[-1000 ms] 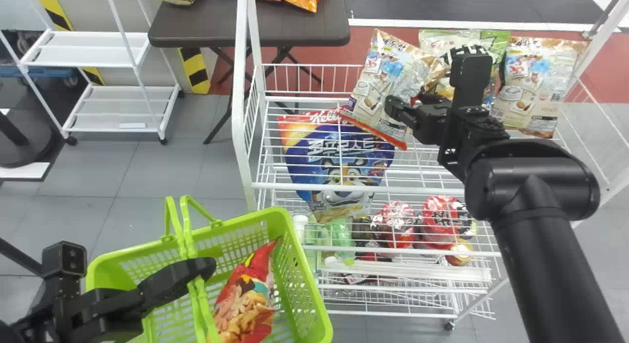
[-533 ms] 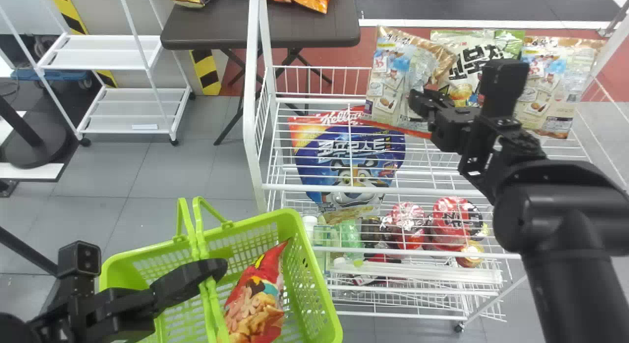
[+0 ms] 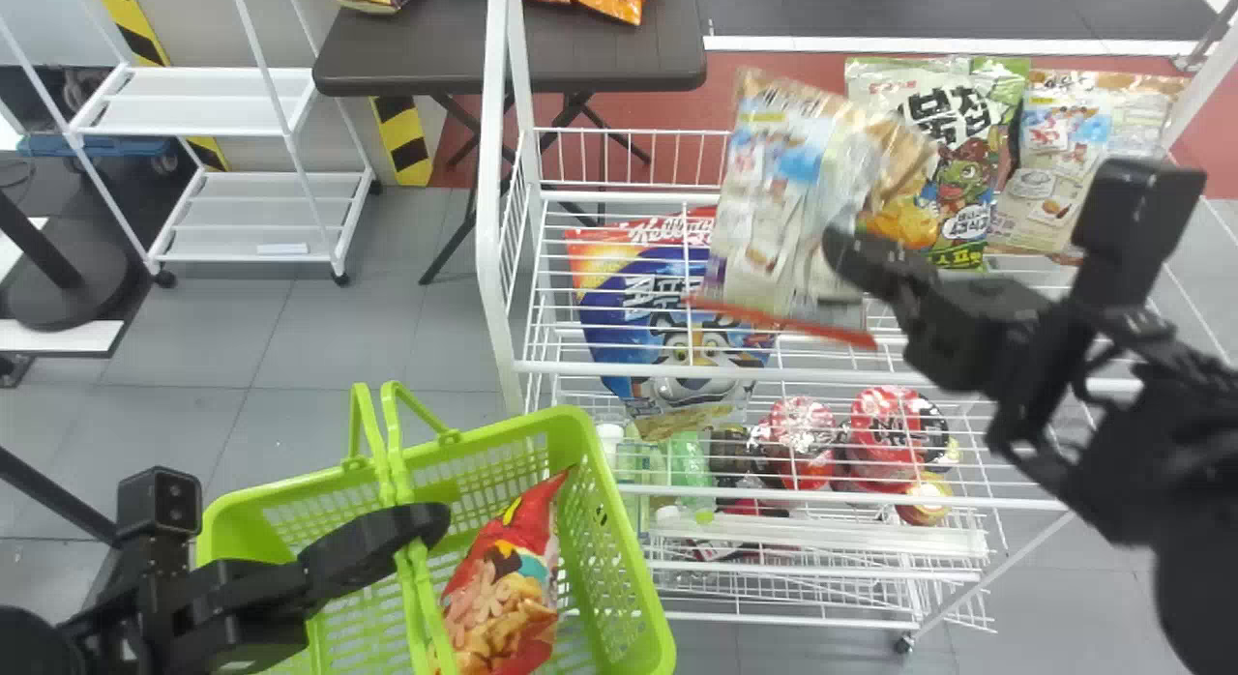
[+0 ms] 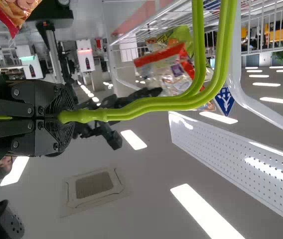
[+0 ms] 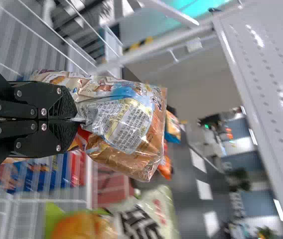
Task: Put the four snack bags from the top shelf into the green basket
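Beige and crinkled, a snack bag (image 3: 769, 196) hangs pinched in your right hand (image 3: 843, 251) beyond the green basket (image 3: 242, 538); your left hand (image 3: 431, 522) grips its handles (image 4: 146, 106).

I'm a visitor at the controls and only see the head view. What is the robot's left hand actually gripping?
Observer: In the left wrist view, its left gripper is shut on the green basket handles.

Operator: And how does the right one hold its snack?

Observer: The right wrist view shows the right gripper's pads pressed together on crinkled film of the snack bag.

Operator: What's on the side facing that wrist?

Observer: A pale panel of small print, with orange-brown wrapper beside it.
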Robot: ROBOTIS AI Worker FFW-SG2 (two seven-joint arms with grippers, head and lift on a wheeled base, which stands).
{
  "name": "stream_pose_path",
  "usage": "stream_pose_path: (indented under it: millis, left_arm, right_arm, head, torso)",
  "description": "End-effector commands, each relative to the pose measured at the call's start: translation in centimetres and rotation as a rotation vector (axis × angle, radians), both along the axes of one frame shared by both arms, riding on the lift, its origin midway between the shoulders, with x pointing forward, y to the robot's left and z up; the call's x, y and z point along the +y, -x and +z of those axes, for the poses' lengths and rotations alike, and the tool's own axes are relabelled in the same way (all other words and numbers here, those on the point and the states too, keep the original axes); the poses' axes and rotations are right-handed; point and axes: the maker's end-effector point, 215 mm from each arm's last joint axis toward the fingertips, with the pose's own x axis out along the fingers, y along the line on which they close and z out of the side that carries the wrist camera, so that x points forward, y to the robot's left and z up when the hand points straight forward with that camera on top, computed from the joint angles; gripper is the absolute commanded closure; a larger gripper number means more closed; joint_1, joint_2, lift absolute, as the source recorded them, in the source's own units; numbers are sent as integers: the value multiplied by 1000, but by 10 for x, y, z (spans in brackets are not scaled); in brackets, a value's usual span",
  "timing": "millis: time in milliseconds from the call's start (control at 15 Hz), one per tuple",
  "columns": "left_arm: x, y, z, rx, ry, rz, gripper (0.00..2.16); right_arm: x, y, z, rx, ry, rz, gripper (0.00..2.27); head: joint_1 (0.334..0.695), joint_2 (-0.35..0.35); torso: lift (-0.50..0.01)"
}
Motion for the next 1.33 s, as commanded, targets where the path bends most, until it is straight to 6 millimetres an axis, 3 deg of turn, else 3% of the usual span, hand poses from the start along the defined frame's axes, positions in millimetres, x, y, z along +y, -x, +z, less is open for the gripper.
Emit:
stream_pose_path:
  millis: [0,133,267,467,600,667,933,1067,1133,1200,1267]
  left_arm:
    - [-1,-3,4,-12,11,-3,2145]
    - [-2,-4,6,-16,12,-7,2145]
    - [-3,-4,5,-15,14,-8,2145]
    - [-4,-4,4,-11,17,-7,2145]
    - [-8,-1,5,0,29,-21,2145]
    - [-12,0,6,4,33,-30,2148]
    - [-23,6,6,18,48,-61,2145]
    - [-22,7,6,20,46,-59,2145]
    - [-21,7,5,20,45,-56,2145]
    - [-19,7,6,19,46,-53,2145]
    - [-19,6,6,19,45,-51,2145]
  right_arm:
    - [28,55,-21,151,-17,99,2256]
    - [54,101,-43,310,-26,194,2256]
    - [70,134,-53,412,-37,257,2256]
    - [90,165,-61,502,-46,331,2256]
    - [113,170,-62,498,-14,382,2256]
    - [130,178,-73,520,11,417,2256]
    - [204,162,-78,394,6,511,2256]
    - [218,161,-95,401,63,530,2256]
    - [214,166,-106,438,115,535,2145]
    - [202,181,-121,523,172,542,1413]
    - [198,183,-121,534,182,542,181]
  head:
    - [695,58]
    - [695,89]
    - [695,151]
    - [695,198]
    - [695,241]
    - [695,257]
    - [695,337]
    - [695,350]
    - [695,350]
    - [695,350]
    - [695,350]
  torso:
    - [0]
    - [0]
    - [0]
    - [0]
    - [0]
    - [0]
    - [0]
    - [0]
    - [0]
    - [0]
    - [0]
